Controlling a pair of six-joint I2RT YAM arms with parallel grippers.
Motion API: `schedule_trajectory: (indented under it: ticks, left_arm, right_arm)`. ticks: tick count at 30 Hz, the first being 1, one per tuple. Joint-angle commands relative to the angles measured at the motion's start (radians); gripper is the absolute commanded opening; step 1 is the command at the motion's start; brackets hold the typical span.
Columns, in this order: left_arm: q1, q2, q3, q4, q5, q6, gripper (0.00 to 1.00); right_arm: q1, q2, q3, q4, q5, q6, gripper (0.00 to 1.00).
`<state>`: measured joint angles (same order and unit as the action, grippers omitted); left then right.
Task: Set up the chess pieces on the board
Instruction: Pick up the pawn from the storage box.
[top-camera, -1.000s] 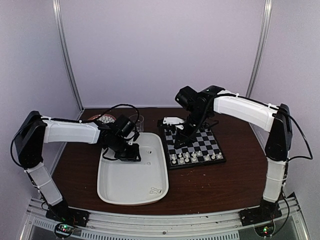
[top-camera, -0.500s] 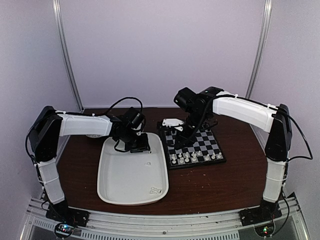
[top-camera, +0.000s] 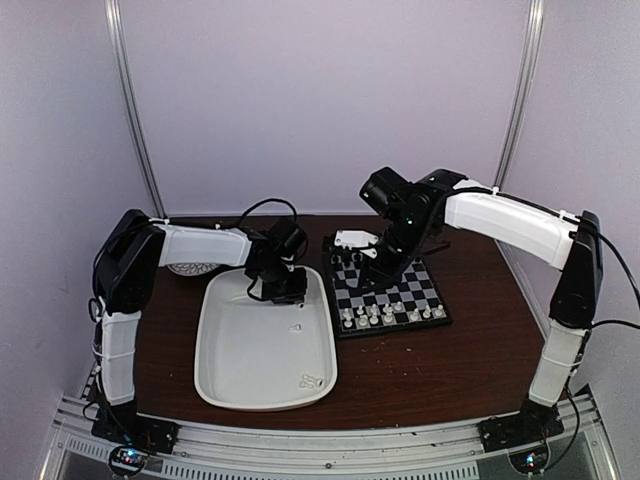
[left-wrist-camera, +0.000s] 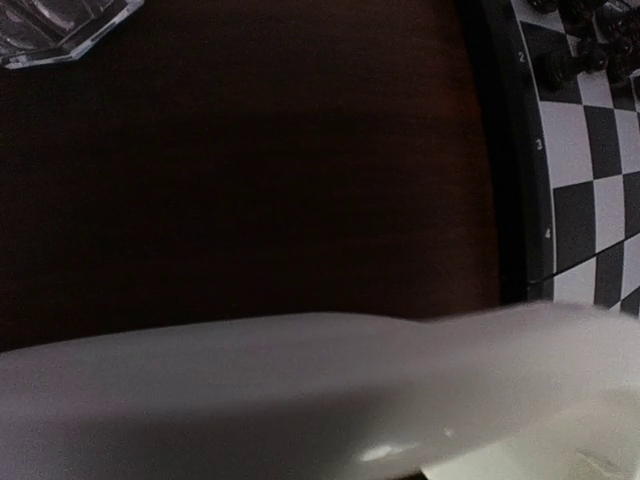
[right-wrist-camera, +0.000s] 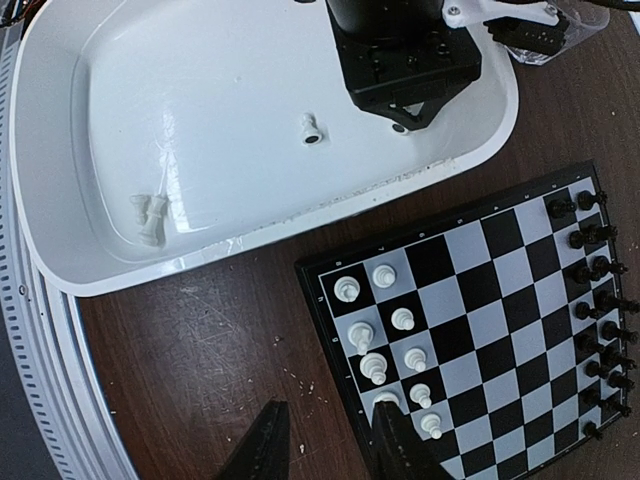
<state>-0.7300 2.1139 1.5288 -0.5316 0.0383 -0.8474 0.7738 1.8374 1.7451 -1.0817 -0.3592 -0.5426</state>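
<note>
Beside a glossy oblong tray (top-camera: 250, 350) lies the checkered board (top-camera: 420, 295).

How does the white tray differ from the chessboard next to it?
The tray is plain white; the board is checked black and pale. The tray is oblong, larger, with rounded corners and a raised wall; the board is square and flat with a thin black rim. The tray holds a few loose white pieces; the board carries rows of white pieces and black pieces at opposite ends. Both lie side by side on the brown table.
</note>
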Motion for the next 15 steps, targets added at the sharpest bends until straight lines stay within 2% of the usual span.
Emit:
schedule_trajectory:
  ticks: [1,9,15]
  left_arm:
    - [0.002,0.022,0.018,-0.046,0.01,0.009,0.24]
    - [-0.002,0.005,-0.019,-0.068,0.0,0.043,0.23]
    - [-0.006,0.001,-0.018,-0.11,0.014,0.087,0.26]
  right_arm:
    - [-0.001,-0.034,-0.018,0.015,0.021,0.003,0.32]
    - [-0.001,-0.018,-0.009,0.013,0.018,0.003,0.32]
    - [-0.001,-0.006,0.002,0.003,0.015,0.003,0.32]
